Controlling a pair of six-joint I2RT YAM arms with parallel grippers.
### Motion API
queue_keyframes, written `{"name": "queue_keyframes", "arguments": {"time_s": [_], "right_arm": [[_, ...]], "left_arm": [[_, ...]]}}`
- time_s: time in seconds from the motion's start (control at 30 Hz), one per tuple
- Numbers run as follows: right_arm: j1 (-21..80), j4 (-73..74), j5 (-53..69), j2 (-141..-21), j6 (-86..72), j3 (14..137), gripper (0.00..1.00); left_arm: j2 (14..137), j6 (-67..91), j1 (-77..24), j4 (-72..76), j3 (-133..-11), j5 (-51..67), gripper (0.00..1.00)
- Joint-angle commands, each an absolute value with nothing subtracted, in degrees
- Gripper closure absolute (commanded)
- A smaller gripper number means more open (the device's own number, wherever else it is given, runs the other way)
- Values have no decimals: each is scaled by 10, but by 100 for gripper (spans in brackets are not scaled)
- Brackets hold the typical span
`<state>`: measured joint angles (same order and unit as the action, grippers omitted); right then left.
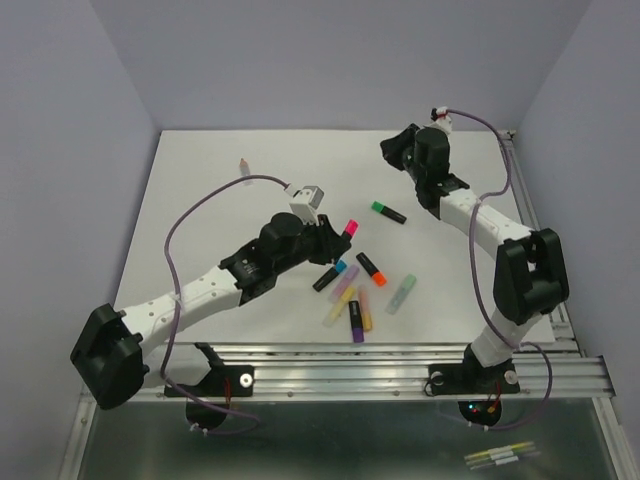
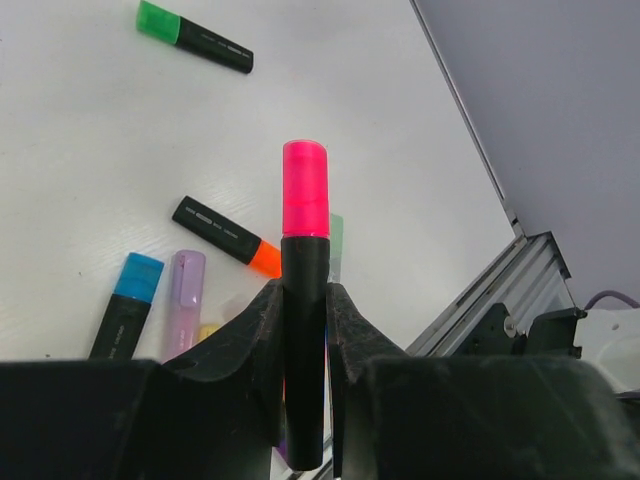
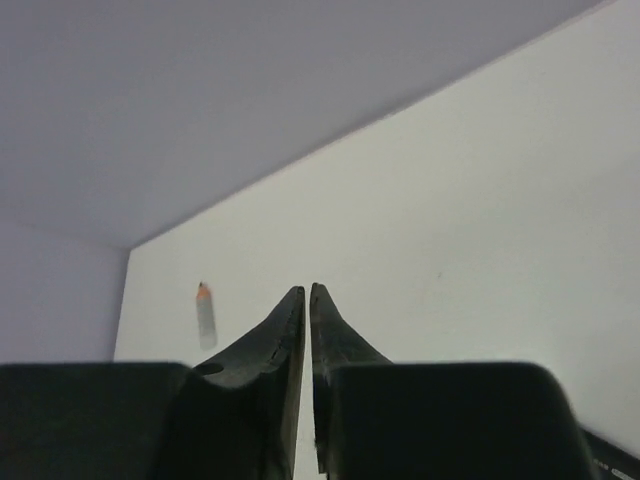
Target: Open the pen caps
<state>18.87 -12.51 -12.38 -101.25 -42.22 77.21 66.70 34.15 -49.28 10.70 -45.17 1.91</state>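
The left gripper (image 2: 305, 292) is clamped on a black pen (image 2: 305, 400) above the middle of the table (image 1: 200, 210), with its pink cap (image 2: 305, 190) on and sticking out past the fingertips. The right gripper (image 3: 307, 295) is closed on nothing toward the back, just right of centre. The other capped pens (image 1: 355, 295) lie in a loose cluster near the middle, with a green-capped pen (image 1: 388, 212) a little farther back.

Pen cluster (image 1: 355, 295) crowds near centre; green-capped pen (image 1: 388, 211) lies apart behind it; open tabletop (image 1: 330, 160) farther back.
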Motion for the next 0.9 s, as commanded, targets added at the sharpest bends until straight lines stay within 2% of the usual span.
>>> {"name": "queue_keyframes", "arguments": {"time_s": [0.0, 0.07, 0.1, 0.13, 0.2, 0.37, 0.4, 0.5, 0.67, 0.87], "right_arm": [[197, -245, 99, -919, -366, 688, 62], [196, -300, 147, -872, -390, 597, 31], [194, -363, 196, -860, -413, 572, 10], [194, -387, 218, -847, -423, 547, 0], [194, -422, 265, -820, -444, 507, 0], [192, -470, 352, -826, -519, 497, 0], [193, -544, 404, -842, -541, 491, 0], [193, -696, 451, -877, -648, 483, 0], [194, -857, 460, -947, -764, 485, 0], [204, -843, 447, -935, -742, 479, 4]], "left_arm": [[696, 327, -434, 183, -492, 95, 100], [721, 337, -397, 212, -500, 191, 100], [734, 350, -368, 250, -501, 250, 100], [740, 362, -355, 265, -503, 268, 100], [751, 373, -342, 285, -517, 288, 100], [773, 381, -335, 302, -545, 339, 100], [773, 388, -335, 313, -548, 348, 100], [770, 398, -331, 325, -548, 356, 100], [764, 417, -328, 334, -552, 358, 100], [772, 434, -323, 337, -551, 347, 100]]}}
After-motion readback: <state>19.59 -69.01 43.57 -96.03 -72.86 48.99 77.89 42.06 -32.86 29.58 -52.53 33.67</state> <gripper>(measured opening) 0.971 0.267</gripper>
